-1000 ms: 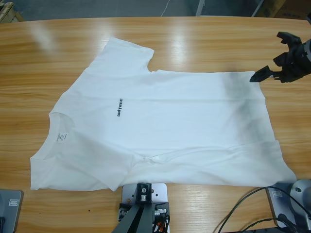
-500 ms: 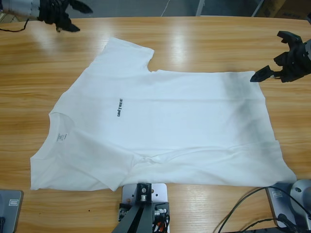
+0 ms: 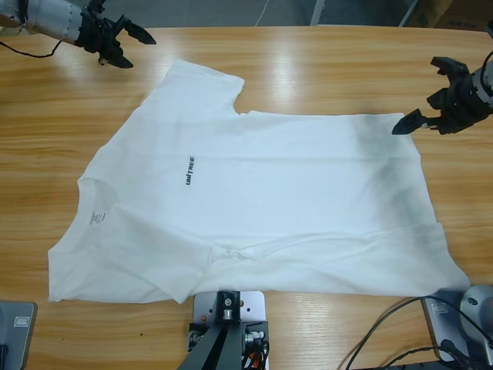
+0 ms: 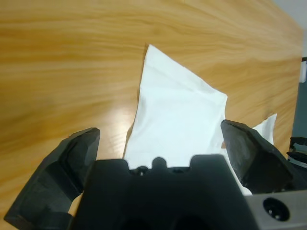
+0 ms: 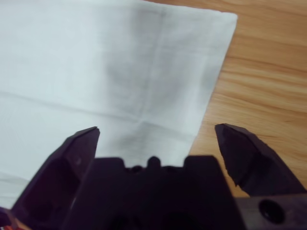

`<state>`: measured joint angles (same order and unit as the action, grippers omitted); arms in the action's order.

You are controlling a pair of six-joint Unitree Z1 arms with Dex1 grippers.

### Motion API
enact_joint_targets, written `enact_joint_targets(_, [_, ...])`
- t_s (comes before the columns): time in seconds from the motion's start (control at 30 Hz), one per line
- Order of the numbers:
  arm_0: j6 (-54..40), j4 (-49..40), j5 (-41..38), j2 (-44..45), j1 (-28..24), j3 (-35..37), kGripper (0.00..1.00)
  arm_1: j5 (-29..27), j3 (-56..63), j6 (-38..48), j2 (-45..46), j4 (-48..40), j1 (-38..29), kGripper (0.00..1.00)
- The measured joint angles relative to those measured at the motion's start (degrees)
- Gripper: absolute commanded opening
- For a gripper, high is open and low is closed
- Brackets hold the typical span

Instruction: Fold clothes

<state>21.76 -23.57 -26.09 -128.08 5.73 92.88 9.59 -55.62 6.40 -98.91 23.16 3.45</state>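
A white T-shirt [image 3: 254, 200] lies spread flat on the wooden table [image 3: 331, 69], neck to the left, hem to the right, with small black chest lettering [image 3: 189, 170] and a neck label [image 3: 96, 218]. My left gripper [image 3: 127, 48] hovers open at the upper left, just short of the far sleeve [image 3: 204, 85]; that sleeve [image 4: 177, 112] fills the middle of the left wrist view ahead of my left gripper [image 4: 160, 148]. My right gripper [image 3: 425, 96] stands open at the right edge, beside the shirt's far hem corner [image 5: 223, 21]. Both my right gripper [image 5: 156, 139] and the left hold nothing.
Black cables [image 3: 400, 331] run across the table's near right corner. Bare wood lies beyond the shirt along the far edge and to its left.
The left arm has come in from the upper left corner and moved right toward the far sleeve. The right gripper has shifted slightly left and down. The shirt has not moved.
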Motion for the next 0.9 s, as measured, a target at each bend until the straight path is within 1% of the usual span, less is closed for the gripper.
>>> enact_joint_targets(0.17, [-2.28, -2.14, -0.37, -2.21, 0.44, 2.23, 1.0, -0.88, -0.17, -0.04, -0.6, -0.03, 0.0, 0.987])
enact_joint_targets(0.23, [-4.02, -4.42, -0.05, -2.55, 1.01, 3.92, 1.0, -1.03, -0.32, -0.04, -0.99, -0.12, 0.0, 0.987])
enact_joint_targets(0.37, [-8.51, -9.81, 5.74, -3.44, 3.59, 7.37, 1.0, -1.05, -0.42, -0.06, -1.68, -0.26, 0.0, 0.987])
enact_joint_targets(0.47, [-9.24, -13.94, 8.2, -4.92, 5.41, 11.76, 0.999, -1.05, -0.42, -0.17, -1.92, -0.39, 0.0, 0.987])
enact_joint_targets(0.57, [-9.26, -15.93, 8.83, -6.2, 6.16, 14.7, 1.0, -1.05, -0.42, -0.29, -1.92, -0.47, 0.0, 0.987])
enact_joint_targets(0.73, [-8.77, -17.27, 8.83, -6.92, 6.17, 15.74, 0.985, -1.05, -0.42, -0.43, -1.92, -0.5, 0.0, 0.987])
enact_joint_targets(0.9, [-2.69, -19.92, 6.33, -6.93, 6.17, 16.13, 0.94, -1.19, -0.42, -0.47, -1.92, -0.5, 0.0, 0.987])
